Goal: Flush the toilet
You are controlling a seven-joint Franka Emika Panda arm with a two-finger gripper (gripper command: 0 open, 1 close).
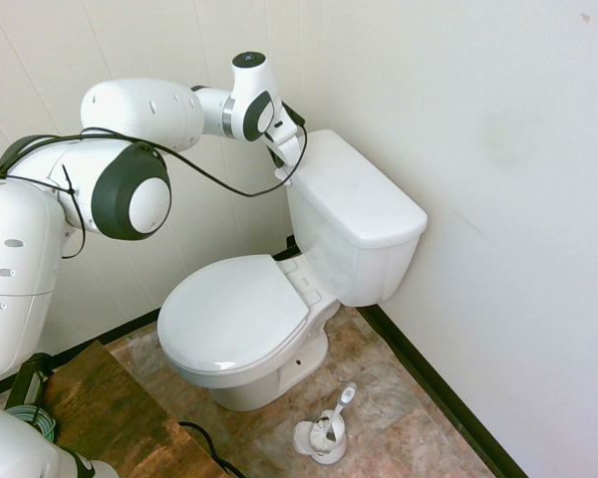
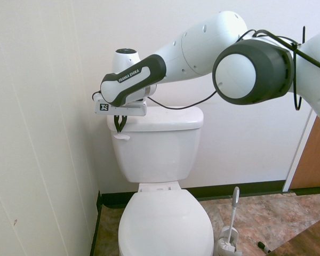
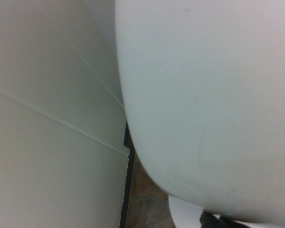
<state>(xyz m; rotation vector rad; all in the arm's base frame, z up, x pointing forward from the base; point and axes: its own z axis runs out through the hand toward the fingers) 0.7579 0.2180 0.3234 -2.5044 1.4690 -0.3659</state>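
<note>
Pincer [image 2: 119, 128] hangs over the flush lever [image 2: 122, 137] at the tank's front corner, tips close together, nearly clenched, grasping nothing; toilet [image 2: 159, 146] stands in the wall corner, lid down; approach step; next, I judge: press lever down.

White glossy toilet [image 1: 354, 224] against the wall, seat lid shut, flush lever [image 2: 121, 136] on tank's front

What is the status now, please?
Claw shut, fingertips just above flush lever, contact unclear. Toilet lid down. Nothing in the way; toilet brush on floor, well clear.
</note>
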